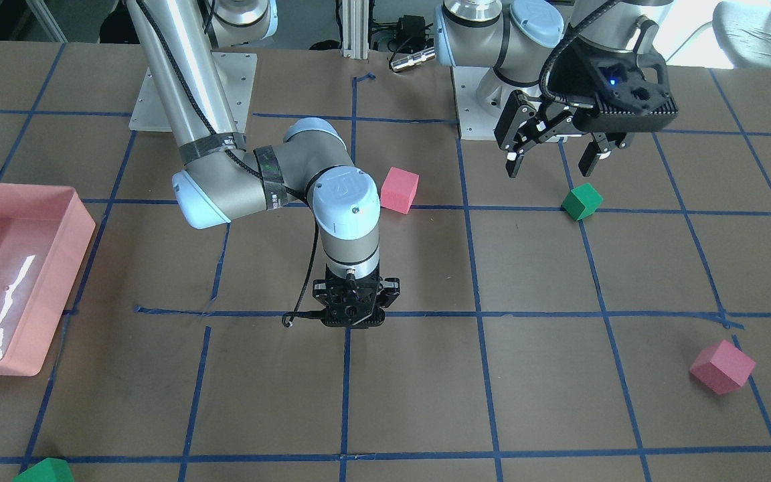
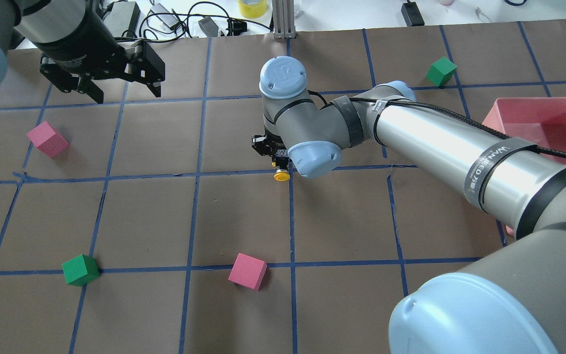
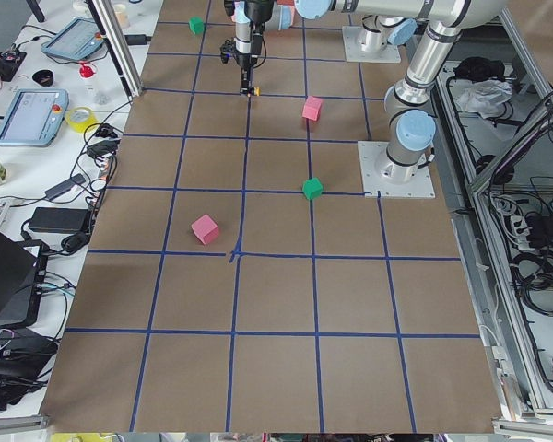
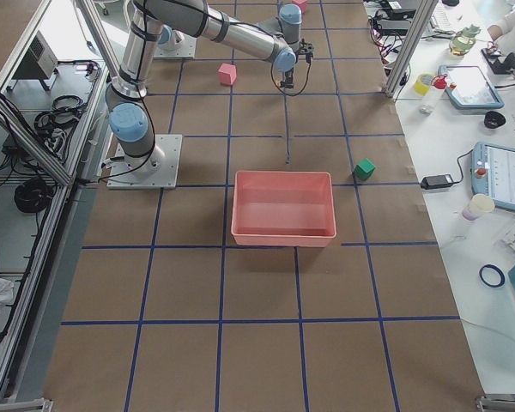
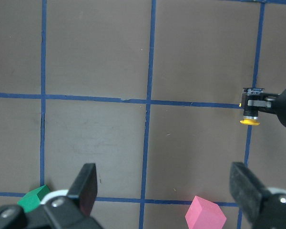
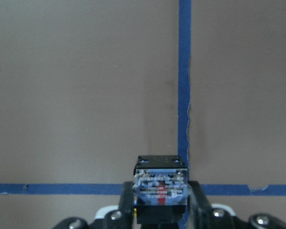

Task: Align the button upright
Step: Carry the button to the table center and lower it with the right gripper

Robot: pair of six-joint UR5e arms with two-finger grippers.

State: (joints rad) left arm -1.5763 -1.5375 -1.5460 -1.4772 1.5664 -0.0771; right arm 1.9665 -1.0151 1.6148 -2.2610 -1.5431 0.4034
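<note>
Holding the button [image 5: 250, 110] across its black body, the right gripper [image 6: 160, 205] is clamped on it just beside a crossing of blue tape [image 2: 290, 171] near the middle of the table [image 2: 165, 221]. The yellow cap [image 2: 281, 175] projects toward the robot's side and the grey base block [image 6: 160, 183] toward the far side. On that evidence the button's axis appears to run along the table rather than upright, so alignment is judged not yet achieved. Gripping the body leaves both ends free, presumably so the base can be turned down onto the surface. The button does not touch the table. The left gripper [image 1: 550, 166] hangs high and well apart, fingers spread and empty, apparently parked out of the way. The nearest pink cube [image 1: 399, 190] offers no obstruction.
</note>
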